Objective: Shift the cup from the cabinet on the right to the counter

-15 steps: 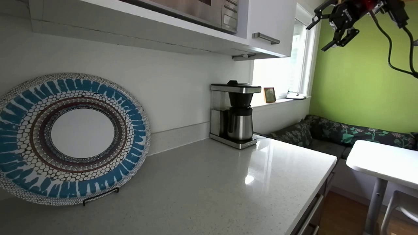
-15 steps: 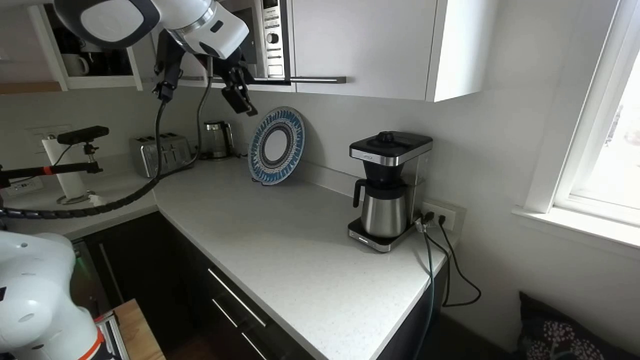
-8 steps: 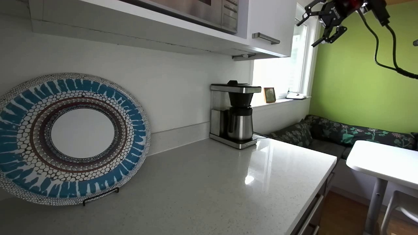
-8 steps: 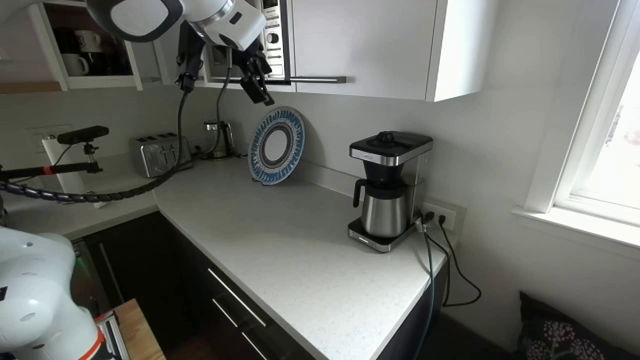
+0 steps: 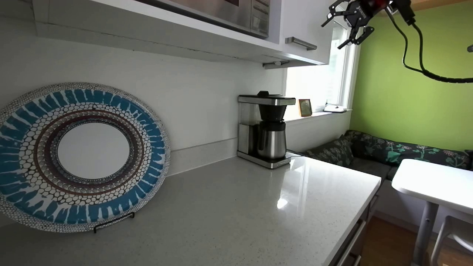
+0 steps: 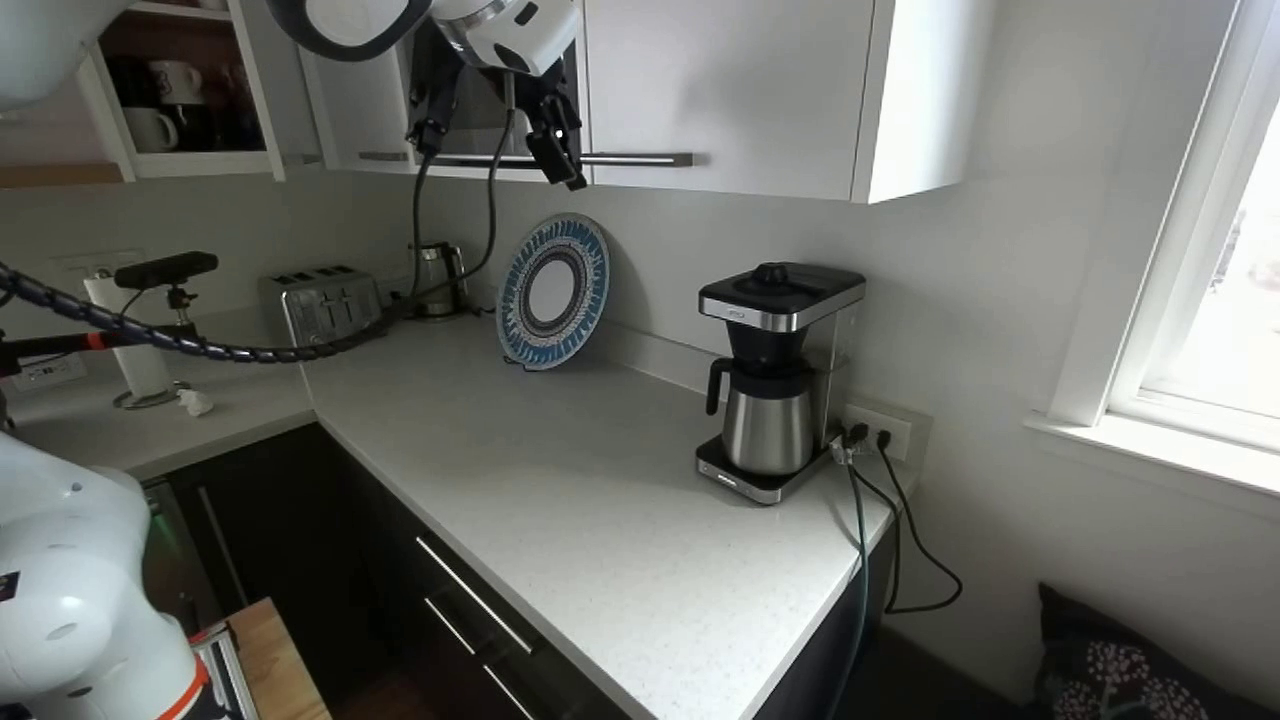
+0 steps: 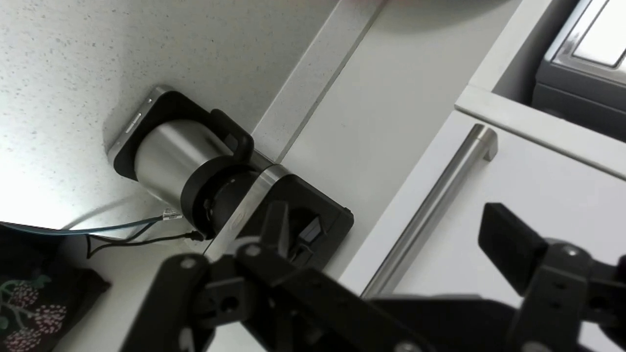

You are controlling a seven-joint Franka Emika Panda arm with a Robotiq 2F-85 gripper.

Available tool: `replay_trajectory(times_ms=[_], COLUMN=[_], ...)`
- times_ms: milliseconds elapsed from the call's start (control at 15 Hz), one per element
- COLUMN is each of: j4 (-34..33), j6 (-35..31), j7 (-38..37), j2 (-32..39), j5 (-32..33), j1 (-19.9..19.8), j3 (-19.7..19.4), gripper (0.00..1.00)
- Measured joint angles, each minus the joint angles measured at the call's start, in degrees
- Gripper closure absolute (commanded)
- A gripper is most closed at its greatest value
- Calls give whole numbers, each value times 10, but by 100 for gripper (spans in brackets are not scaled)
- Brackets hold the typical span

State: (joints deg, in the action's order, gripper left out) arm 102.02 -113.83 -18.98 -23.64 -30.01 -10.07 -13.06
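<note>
Tool (image 7: 389, 230): one, its two fingers spread wide, in front of the cabinet (image 6: 735, 95).
Cabinet: one at the right, above the worktop (image 6: 560, 490); door (image 6: 670, 60) closed.
Handle (image 7: 430, 215): one on that door; long axis along the lower edge, slanting in the wrist view.
Cup: cannot be made out; the closed door hides the inside, so its place and direction cannot be told.
Mugs (image 6: 150, 130): two pale ones discernible in the open cupboard (image 6: 205, 165) in an exterior view; the lower one's ear points right. Dark shapes beside them are too dim to count. Cannot tell whether either is the cup.
Worktop: one coffee maker (image 6: 770, 345), one plate (image 6: 553, 292) leaning back, one toaster (image 6: 330, 310), one kettle (image 6: 437, 268).
Cut off: microwave (image 5: 221, 14) and arm (image 6: 530, 40), at the top edge.
</note>
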Motion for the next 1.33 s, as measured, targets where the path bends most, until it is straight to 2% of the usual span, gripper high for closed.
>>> replay_trajectory(times_ms=[800,1333], j4=[-103,-135], j6=[59,60], j7=[-51,-102], j2=[98,130], j5=[2,24], j1=[4,4], j3=[3,24], gripper=[0,0])
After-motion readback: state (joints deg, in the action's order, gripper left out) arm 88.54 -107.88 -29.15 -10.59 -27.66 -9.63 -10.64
